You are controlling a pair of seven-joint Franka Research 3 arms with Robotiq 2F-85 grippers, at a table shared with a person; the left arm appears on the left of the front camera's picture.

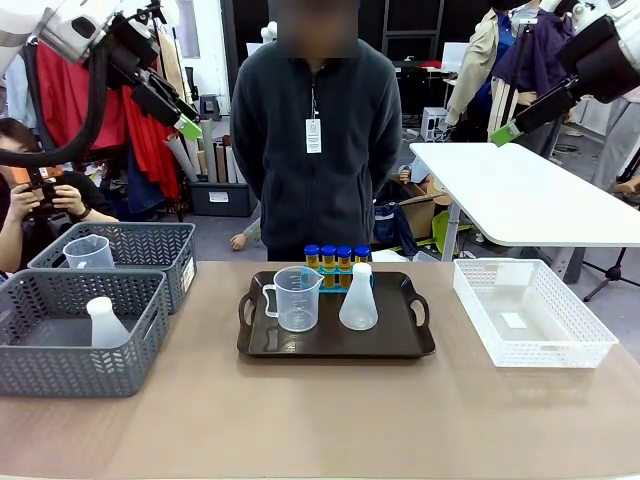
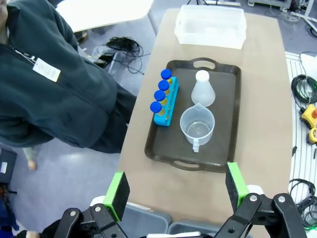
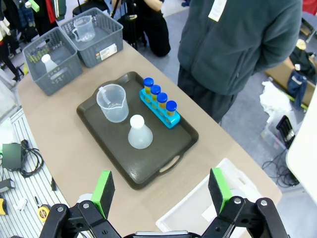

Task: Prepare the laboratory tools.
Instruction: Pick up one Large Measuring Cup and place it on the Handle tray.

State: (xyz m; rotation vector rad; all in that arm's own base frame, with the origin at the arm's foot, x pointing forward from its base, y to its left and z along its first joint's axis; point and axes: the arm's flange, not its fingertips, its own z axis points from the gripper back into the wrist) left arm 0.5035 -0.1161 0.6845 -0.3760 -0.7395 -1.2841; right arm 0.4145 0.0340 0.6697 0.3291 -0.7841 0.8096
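Observation:
A dark tray [image 1: 330,347] sits mid-table. On it stand a clear handled measuring jug [image 1: 296,298], a translucent white conical flask [image 1: 358,297] and a blue rack of yellow-orange tubes with blue caps [image 1: 336,256]. My left gripper [image 1: 183,120] hangs high at the far left, open and empty. High at the far right is my right gripper [image 1: 506,132], also open and empty. The left wrist view looks down between wide-apart green pads [image 2: 118,188] at the jug [image 2: 197,126], flask [image 2: 203,89] and tubes [image 2: 162,96]. The right wrist view shows the jug [image 3: 113,103], flask [image 3: 139,133] and tubes [image 3: 159,101].
Two grey woven-pattern baskets stand at the table's left: the near one [image 1: 80,375] holds another flask [image 1: 103,322], the far one [image 1: 150,240] another jug [image 1: 88,252]. A white mesh basket [image 1: 530,312] is at the right. A person [image 1: 315,130] stands behind the tray.

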